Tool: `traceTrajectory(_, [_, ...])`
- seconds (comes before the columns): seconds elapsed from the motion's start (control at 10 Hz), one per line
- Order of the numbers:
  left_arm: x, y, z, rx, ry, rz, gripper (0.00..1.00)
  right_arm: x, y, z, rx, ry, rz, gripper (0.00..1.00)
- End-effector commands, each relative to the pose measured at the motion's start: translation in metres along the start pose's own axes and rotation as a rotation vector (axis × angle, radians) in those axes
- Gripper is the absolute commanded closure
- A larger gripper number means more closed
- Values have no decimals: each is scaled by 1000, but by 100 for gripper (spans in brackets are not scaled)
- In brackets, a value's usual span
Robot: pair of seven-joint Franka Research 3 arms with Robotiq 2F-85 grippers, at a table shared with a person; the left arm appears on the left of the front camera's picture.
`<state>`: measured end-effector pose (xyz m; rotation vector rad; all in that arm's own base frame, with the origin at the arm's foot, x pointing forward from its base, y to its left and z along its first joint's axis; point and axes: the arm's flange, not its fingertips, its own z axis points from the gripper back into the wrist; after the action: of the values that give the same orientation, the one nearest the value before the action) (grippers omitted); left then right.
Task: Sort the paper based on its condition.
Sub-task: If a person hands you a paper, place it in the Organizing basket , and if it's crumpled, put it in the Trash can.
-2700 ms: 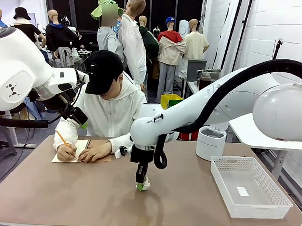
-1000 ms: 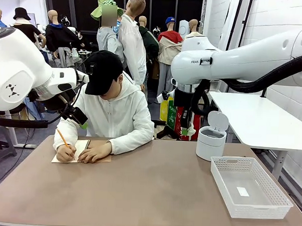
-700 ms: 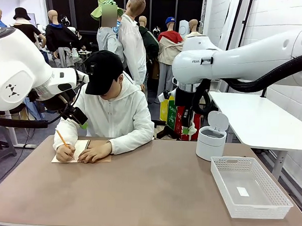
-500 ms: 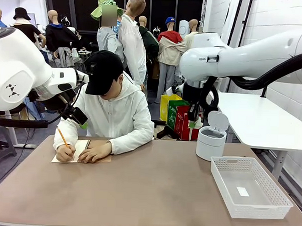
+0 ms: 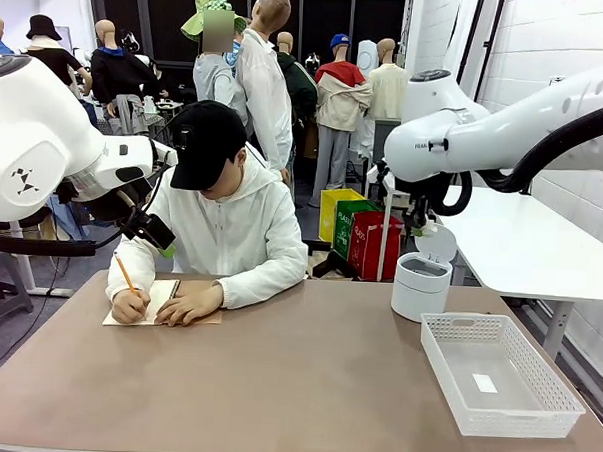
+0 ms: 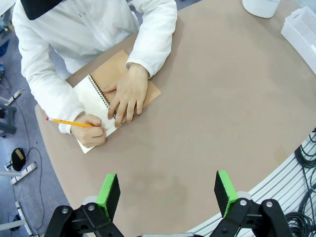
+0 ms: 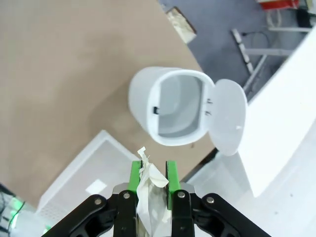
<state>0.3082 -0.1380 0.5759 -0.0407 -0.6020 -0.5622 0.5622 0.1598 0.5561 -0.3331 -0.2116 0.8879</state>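
Note:
In the right wrist view my right gripper (image 7: 151,169) is shut on a crumpled piece of white paper (image 7: 148,181) that sticks up between its green pads. It hangs high above a white bin (image 7: 170,106) whose lid (image 7: 226,116) is flipped open. In the front view the right arm (image 5: 466,133) hovers over that bin (image 5: 420,287) at the table's far right. My left gripper (image 6: 167,195) is open and holds nothing, raised above the table's left side. Below it, a person writes with a pencil (image 6: 69,122) in a spiral notebook (image 6: 96,98).
A white mesh basket (image 5: 534,401) with a small label inside stands at the front right, next to the bin; it also shows below the right gripper as the basket (image 7: 79,185). The person's hands and the notebook (image 5: 163,302) take up the far left.
The right arm has lifted from the middle of the table and swung right with the crumpled paper, ending above the open bin. The left arm has not moved.

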Motion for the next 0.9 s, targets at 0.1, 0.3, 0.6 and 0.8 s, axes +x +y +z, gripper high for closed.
traceTrajectory(0.1, [-1,1,0,-1,0,0,0,21,-19,-25,-97,61,-53,76])
traceTrajectory(0.3, [-1,1,0,-1,0,0,0,23,-32,-47,-113,83,-68,76])
traceTrajectory(0.6, [-1,1,0,-1,0,0,0,22,-43,-73,-98,76,-53,76])
traceTrajectory(0.8, [-1,1,0,-1,0,0,0,25,-40,-86,-45,66,-30,76])
